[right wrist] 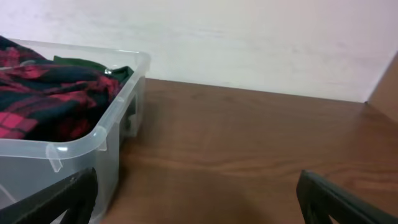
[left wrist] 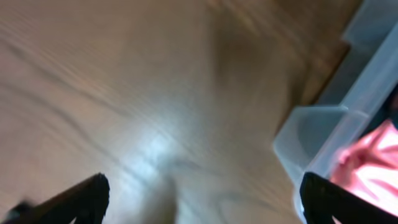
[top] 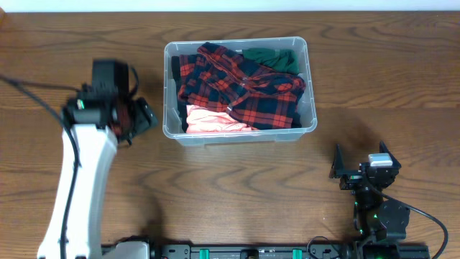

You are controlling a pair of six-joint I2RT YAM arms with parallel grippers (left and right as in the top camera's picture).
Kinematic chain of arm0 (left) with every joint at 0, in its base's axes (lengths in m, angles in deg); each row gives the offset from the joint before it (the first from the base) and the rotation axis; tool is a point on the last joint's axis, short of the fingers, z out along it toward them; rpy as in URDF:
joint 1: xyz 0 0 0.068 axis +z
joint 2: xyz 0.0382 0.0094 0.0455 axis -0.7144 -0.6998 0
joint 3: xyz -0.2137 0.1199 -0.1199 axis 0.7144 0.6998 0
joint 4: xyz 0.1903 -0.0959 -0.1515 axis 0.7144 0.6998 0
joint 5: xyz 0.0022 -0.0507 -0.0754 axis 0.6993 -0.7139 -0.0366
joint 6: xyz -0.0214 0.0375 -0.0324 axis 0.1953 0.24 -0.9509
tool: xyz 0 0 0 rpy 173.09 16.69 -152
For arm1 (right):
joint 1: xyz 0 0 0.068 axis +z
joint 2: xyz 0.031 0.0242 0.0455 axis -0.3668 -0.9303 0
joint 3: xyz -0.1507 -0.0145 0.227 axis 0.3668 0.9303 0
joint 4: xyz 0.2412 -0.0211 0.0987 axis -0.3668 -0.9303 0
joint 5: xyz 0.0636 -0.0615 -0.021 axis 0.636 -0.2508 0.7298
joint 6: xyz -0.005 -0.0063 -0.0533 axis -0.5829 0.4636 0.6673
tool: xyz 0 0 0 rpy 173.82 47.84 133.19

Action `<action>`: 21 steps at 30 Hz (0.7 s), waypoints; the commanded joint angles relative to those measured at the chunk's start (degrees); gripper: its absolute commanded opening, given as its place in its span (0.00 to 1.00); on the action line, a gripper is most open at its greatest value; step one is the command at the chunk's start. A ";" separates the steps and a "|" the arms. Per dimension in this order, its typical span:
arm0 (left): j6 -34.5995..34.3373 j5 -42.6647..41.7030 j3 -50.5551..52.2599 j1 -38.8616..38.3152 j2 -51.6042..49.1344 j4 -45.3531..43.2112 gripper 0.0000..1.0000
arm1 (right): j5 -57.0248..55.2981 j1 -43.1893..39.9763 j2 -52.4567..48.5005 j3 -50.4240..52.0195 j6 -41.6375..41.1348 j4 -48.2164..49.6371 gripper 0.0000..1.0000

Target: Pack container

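The container (top: 238,137), a clear plastic tub, sits mid-table and holds a red-and-black plaid shirt (top: 244,90), a green garment (top: 273,59) and a pink one (top: 212,121). My left gripper (top: 147,116) hovers open and empty just left of the tub. In the blurred left wrist view, the left gripper (left wrist: 202,199) is over bare wood, with the tub corner (left wrist: 323,134) and pink cloth (left wrist: 370,165) at right. My right gripper (top: 361,160) stands open and empty near the front right. From the right gripper (right wrist: 196,199), the tub (right wrist: 118,134) with the plaid shirt (right wrist: 50,93) lies to the left.
The wooden table (top: 374,79) stretches around the tub on all sides. The white left arm (top: 79,180) reaches up from the front edge. A pale wall (right wrist: 249,37) rises behind the table's far edge.
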 commanded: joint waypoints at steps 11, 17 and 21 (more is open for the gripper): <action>-1.40 0.63 48.52 0.37 31.08 -44.48 0.98 | 0.42 -0.09 0.39 0.15 0.74 -0.20 0.99; -1.20 0.63 57.46 0.37 40.98 -52.24 0.98 | 0.42 -0.09 0.39 0.15 0.74 -0.20 0.99; -1.20 0.63 60.28 0.37 46.27 -52.26 0.98 | 0.42 -0.09 0.39 0.15 0.74 -0.20 0.99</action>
